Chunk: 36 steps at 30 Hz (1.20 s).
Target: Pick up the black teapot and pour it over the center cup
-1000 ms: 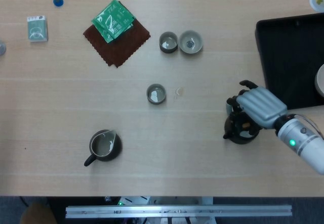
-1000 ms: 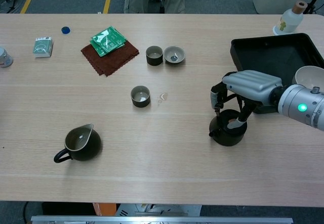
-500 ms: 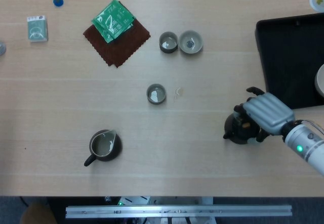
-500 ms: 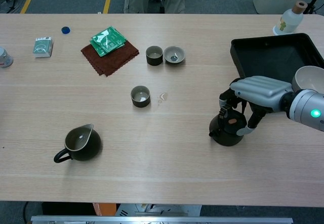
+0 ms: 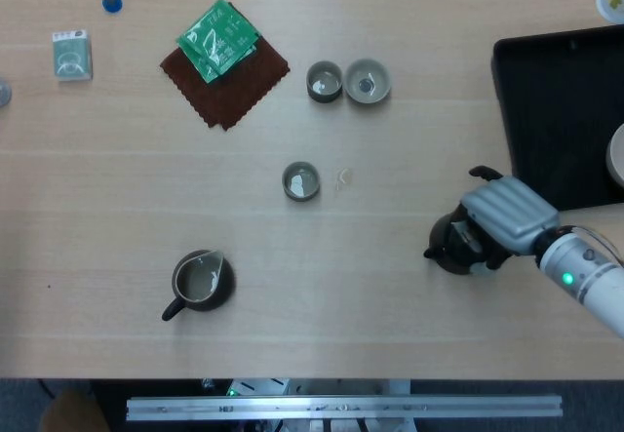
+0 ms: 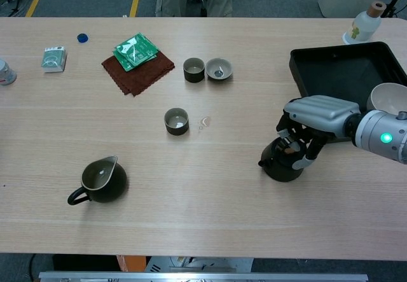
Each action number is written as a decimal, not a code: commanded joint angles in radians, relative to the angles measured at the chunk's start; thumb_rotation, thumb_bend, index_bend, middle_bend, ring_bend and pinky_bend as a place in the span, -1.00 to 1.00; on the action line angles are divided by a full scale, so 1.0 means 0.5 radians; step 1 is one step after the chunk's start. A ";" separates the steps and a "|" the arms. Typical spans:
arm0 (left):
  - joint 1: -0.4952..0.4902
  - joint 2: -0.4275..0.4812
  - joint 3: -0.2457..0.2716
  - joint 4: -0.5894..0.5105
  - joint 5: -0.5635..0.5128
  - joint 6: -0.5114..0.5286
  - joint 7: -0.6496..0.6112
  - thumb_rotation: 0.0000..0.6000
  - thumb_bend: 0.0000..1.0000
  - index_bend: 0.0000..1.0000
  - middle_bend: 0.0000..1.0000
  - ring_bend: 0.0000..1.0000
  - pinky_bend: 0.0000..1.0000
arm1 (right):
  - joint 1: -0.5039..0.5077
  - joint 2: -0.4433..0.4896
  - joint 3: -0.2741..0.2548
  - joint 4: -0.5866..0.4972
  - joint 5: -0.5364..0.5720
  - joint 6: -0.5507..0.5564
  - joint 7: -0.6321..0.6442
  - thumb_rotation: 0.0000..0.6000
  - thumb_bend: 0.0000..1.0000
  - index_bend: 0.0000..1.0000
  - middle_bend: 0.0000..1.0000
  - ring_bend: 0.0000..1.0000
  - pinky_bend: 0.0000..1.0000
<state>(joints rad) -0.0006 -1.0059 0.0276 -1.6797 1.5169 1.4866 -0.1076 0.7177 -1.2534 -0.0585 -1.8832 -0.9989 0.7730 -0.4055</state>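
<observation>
The black teapot (image 5: 444, 240) (image 6: 273, 166) stands on the table at the right, its spout pointing left. My right hand (image 5: 504, 215) (image 6: 316, 114) lies over its top, fingers curled down around the lid and body, and holds it. Most of the pot is hidden under the hand in the head view. The center cup (image 5: 301, 180) (image 6: 176, 121) sits alone mid-table, well left of the teapot, with a small wet spot beside it. My left hand shows in neither view.
A black tray (image 5: 556, 110) (image 6: 337, 65) with a white bowl (image 6: 388, 97) lies just behind the right hand. Two cups (image 5: 325, 81) (image 5: 368, 80) stand at the back. A dark pitcher (image 5: 201, 281) sits front left, and a brown cloth (image 5: 229, 76) with a green packet back left.
The right hand has come down and closed its fingers around the teapot. The teapot has shifted slightly to the left.
</observation>
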 commanded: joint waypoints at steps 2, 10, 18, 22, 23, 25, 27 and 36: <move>0.003 0.000 -0.001 0.004 -0.004 0.002 -0.004 -0.20 -0.30 -0.69 -0.75 -0.76 -0.79 | 0.021 -0.006 0.011 0.005 0.034 -0.013 0.017 1.00 -1.00 0.58 0.58 0.40 -0.78; 0.001 0.000 -0.002 0.007 -0.002 0.000 -0.007 -0.20 -0.30 -0.69 -0.75 -0.76 -0.79 | 0.046 0.007 0.034 -0.001 0.085 -0.037 0.098 0.90 -1.00 0.70 0.72 0.59 -0.77; -0.003 0.004 -0.004 -0.007 0.005 0.001 0.004 -0.21 -0.30 -0.69 -0.75 -0.76 -0.79 | 0.061 0.032 0.055 -0.019 0.123 -0.028 0.160 0.79 -1.00 0.84 0.83 0.70 -0.77; -0.001 0.006 -0.005 -0.012 0.004 0.005 0.006 -0.21 -0.30 -0.69 -0.75 -0.76 -0.79 | 0.057 0.058 0.081 -0.034 0.131 -0.015 0.219 0.51 -1.00 0.91 0.87 0.73 -0.77; 0.000 0.007 -0.005 -0.013 0.003 0.005 0.005 -0.20 -0.30 -0.69 -0.75 -0.76 -0.79 | 0.053 0.064 0.087 -0.039 0.127 -0.009 0.236 0.42 -1.00 0.93 0.89 0.74 -0.77; 0.000 0.007 -0.004 -0.013 0.004 0.005 0.003 -0.20 -0.30 -0.69 -0.75 -0.76 -0.79 | 0.037 0.076 0.103 -0.048 0.103 0.009 0.282 0.27 -1.00 0.95 0.90 0.75 -0.76; -0.002 0.006 -0.004 -0.013 0.007 0.002 0.002 -0.20 -0.30 -0.69 -0.75 -0.76 -0.79 | 0.024 0.088 0.109 -0.052 0.074 0.025 0.307 0.16 -1.00 0.95 0.90 0.76 -0.75; -0.008 0.007 -0.004 -0.018 0.015 -0.003 0.003 -0.21 -0.30 -0.69 -0.75 -0.76 -0.79 | -0.025 0.149 0.156 -0.083 0.000 0.154 0.353 -0.16 -1.00 1.00 0.91 0.76 -0.74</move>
<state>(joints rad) -0.0047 -1.0022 0.0259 -1.6886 1.5243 1.4852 -0.1063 0.7088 -1.1827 0.0149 -1.9216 -0.9948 0.8429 -0.2300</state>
